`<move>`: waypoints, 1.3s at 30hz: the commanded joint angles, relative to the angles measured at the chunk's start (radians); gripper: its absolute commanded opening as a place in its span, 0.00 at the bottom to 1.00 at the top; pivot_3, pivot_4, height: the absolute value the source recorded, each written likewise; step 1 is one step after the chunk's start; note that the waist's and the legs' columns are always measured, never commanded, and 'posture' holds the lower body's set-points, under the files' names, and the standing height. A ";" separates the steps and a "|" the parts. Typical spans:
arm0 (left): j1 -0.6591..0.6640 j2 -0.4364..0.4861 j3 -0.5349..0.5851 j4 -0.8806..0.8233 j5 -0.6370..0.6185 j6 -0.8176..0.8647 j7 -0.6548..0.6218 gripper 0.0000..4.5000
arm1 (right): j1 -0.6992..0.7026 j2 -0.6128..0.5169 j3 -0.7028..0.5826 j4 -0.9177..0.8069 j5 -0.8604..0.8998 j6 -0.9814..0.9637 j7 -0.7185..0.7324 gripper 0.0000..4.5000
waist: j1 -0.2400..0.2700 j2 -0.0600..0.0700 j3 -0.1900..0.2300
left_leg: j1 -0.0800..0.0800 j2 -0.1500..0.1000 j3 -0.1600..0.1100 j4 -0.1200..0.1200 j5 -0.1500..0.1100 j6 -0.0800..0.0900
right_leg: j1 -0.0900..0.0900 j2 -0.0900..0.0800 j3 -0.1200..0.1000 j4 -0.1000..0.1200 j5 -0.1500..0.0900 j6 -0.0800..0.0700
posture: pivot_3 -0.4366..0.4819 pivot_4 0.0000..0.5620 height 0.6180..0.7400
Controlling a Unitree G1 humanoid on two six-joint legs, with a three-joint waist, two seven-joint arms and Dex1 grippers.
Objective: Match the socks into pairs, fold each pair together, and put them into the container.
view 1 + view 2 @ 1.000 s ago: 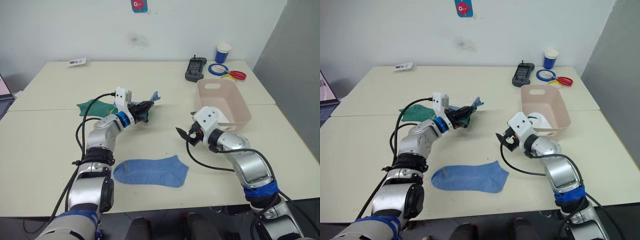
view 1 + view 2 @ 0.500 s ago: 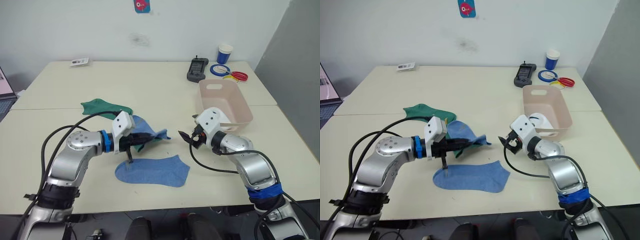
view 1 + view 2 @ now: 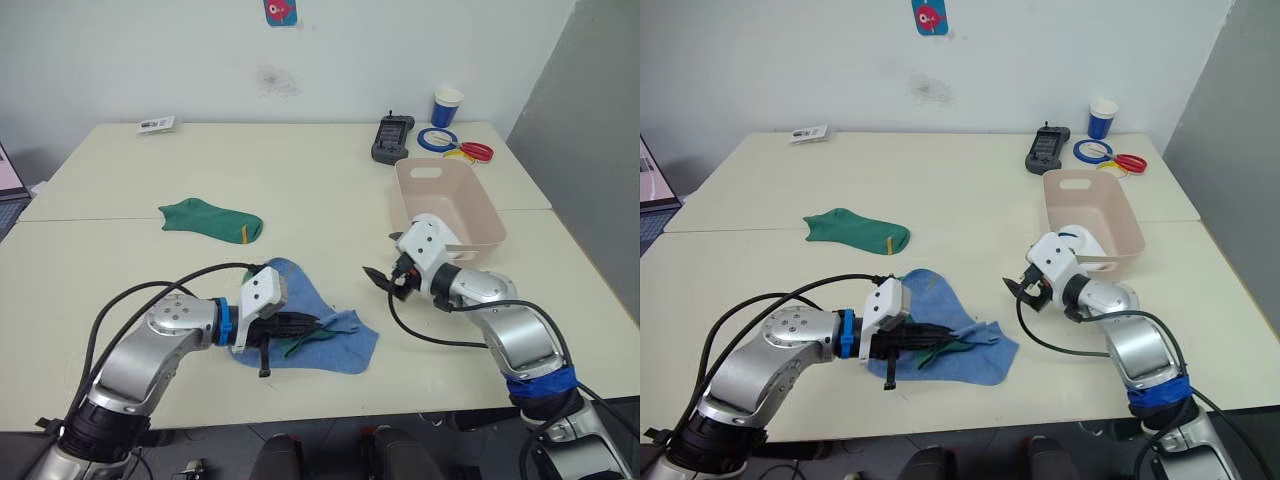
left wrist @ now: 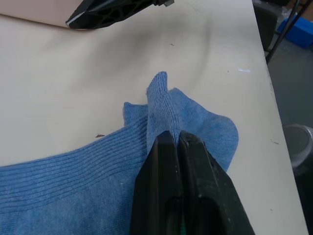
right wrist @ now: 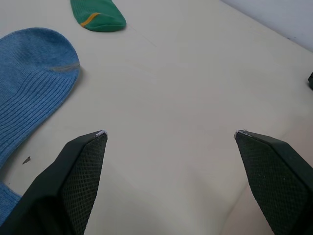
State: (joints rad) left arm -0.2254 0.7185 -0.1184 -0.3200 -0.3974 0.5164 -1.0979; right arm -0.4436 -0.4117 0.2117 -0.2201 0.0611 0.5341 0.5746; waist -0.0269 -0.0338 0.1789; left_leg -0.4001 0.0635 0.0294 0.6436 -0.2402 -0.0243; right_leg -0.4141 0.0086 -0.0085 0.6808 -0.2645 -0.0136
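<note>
Light blue pair, stacked at table front; container at 2 o'clock from it.

Left gripper (image 3: 318,324) pinched on upper blue sock (image 3: 300,290), green fabric also in its fingers; right gripper (image 3: 374,276), fingers spread and empty, sits between socks and container (image 3: 470,215).

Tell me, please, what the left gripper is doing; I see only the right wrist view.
Observer: The left gripper is shut on a blue sock's edge, low over the table.
Operator: Where is the bin?
Observer: The bin stands just behind the right gripper.
Operator: Is the green sock alone?
Observer: The green sock lies apart, but a bit of green also shows under the left fingers, perhaps its mate.
</note>
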 commanded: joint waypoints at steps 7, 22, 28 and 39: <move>-0.145 0.030 0.229 0.204 -0.191 0.159 0.034 0.71 | 0.051 -0.074 -0.014 -0.103 0.101 -0.025 0.164 1.00 | 0.000 0.000 0.000 | 0.000 0.000 -0.001 0.000 0.000 0.000 | 0.000 0.001 -0.001 0.000 0.000 0.000 | 0.48 0.27 1.00; -0.276 -0.017 0.173 0.757 0.150 -0.185 0.191 0.92 | 0.096 -0.227 0.193 -0.073 -0.007 -0.388 0.447 1.00 | 0.001 -0.001 0.000 | 0.000 0.000 0.000 0.001 0.000 0.000 | 0.000 0.001 -0.001 0.000 0.000 0.000 | 0.48 0.27 1.00; -0.269 -0.034 0.137 0.751 0.151 -0.135 0.141 0.92 | 0.069 -0.192 0.228 -0.034 -0.040 -0.447 0.463 1.00 | 0.001 -0.001 0.000 | 0.000 0.000 0.000 0.001 0.000 0.000 | 0.000 0.001 -0.001 0.001 0.000 0.000 | 0.48 0.27 1.00; -0.309 -0.045 0.081 0.803 0.206 -0.126 0.090 0.72 | 0.037 -0.112 0.244 0.033 -0.052 -0.472 0.463 0.70 | 0.008 -0.001 -0.001 | 0.001 0.000 0.000 0.001 0.000 0.000 | 0.002 0.000 -0.002 0.000 0.000 0.000 | 0.48 0.27 1.00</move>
State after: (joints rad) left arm -0.5411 0.6803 -0.0032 0.4677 -0.2075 0.3821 -0.9756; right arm -0.3968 -0.5300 0.4712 -0.1731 -0.0084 0.0741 1.0326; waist -0.0190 -0.0347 0.1783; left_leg -0.3993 0.0631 0.0293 0.6449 -0.2403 -0.0242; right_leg -0.4124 0.0084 -0.0099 0.6808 -0.2645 -0.0135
